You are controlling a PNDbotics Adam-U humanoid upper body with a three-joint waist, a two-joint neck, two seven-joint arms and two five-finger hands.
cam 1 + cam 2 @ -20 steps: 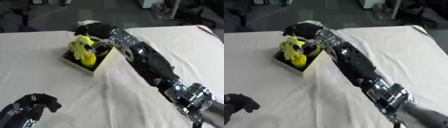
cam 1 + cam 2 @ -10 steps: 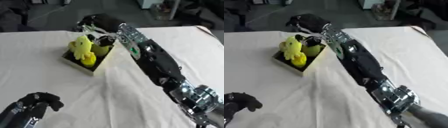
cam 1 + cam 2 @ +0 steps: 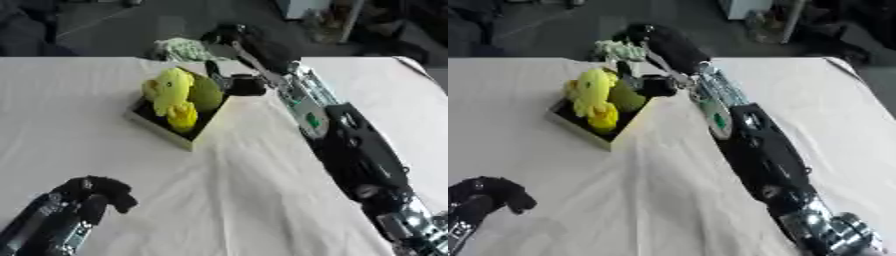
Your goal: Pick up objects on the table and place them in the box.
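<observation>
At the lower left I see my left robot hand (image 3: 83,200) held above the white-covered bench (image 3: 245,200), fingers curled together and holding nothing. Further right, the box (image 3: 179,131) sits at an angle on the bench and holds a yellow plush toy (image 3: 171,92) standing upright, a small yellow duck (image 3: 182,117) in front of it and a green rounded object (image 3: 206,92) beside it. My right robot hand (image 3: 232,37) reaches past the box's far right corner with its fingers near a pale green knitted object (image 3: 179,50) at the bench's far edge, and I cannot tell whether they are apart or closed.
</observation>
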